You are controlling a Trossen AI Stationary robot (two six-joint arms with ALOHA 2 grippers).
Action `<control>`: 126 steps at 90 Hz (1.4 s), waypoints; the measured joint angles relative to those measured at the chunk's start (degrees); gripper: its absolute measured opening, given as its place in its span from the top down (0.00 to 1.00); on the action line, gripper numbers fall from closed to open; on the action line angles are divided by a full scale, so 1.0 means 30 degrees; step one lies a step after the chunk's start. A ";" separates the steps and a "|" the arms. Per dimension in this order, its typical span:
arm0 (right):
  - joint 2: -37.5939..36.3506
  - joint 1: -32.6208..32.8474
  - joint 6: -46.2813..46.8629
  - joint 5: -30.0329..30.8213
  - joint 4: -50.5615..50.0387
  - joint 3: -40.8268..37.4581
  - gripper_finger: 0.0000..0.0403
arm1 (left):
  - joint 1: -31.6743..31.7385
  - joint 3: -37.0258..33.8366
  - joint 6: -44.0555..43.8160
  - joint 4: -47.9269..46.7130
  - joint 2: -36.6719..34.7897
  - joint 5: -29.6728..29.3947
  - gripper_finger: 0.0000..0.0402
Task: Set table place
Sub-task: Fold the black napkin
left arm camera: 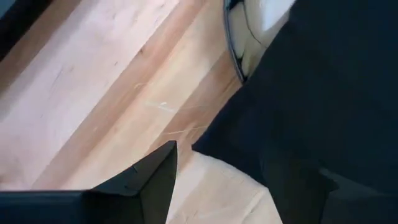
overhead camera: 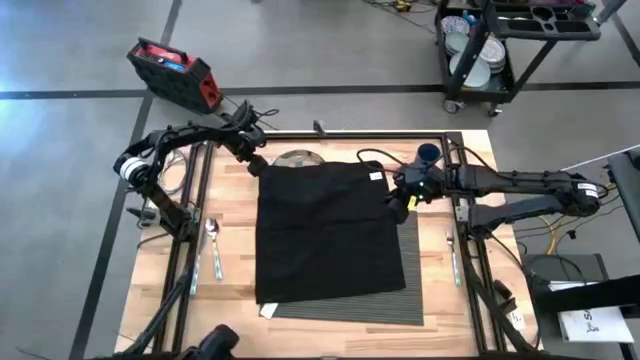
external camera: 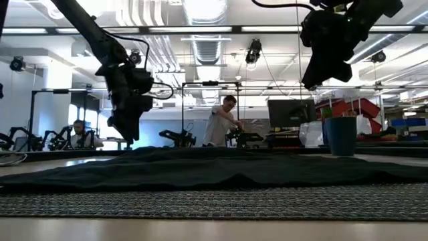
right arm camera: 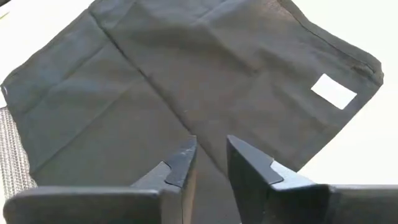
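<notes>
Covering the ribbed placemat (overhead camera: 400,295): black napkin (overhead camera: 325,230).

A black napkin (overhead camera: 325,230) lies spread over the middle of the bench, covering most of a plate (overhead camera: 296,158) near the far edge. A spoon (overhead camera: 213,245) lies by the left edge, probably a fork (overhead camera: 453,255) by the right. A blue cup (overhead camera: 428,154) stands at the far right.
</notes>
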 joint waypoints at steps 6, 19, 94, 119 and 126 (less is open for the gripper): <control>0.0000 0.0004 0.0000 -0.0015 -0.0007 0.0000 0.81 | -0.0020 0.0000 0.0497 -0.0012 0.0202 0.0000 0.47; 0.0000 0.0007 0.0004 -0.0025 -0.0007 0.0000 0.82 | -0.0043 -0.0007 0.1057 -0.0022 0.0743 0.0220 0.47; -0.0007 0.0007 0.2092 0.0035 0.0117 0.0007 0.83 | -0.0157 -0.0022 0.1687 0.3288 0.1297 0.0867 0.56; 0.0007 0.0007 0.2324 0.0036 0.0146 0.0007 0.87 | -0.0153 -0.0022 0.1687 0.5938 0.1289 0.0860 0.53; 0.0007 0.0007 0.2536 0.0036 0.0160 0.0007 0.88 | -0.0153 -0.0022 0.1679 0.6724 0.1282 0.0860 0.52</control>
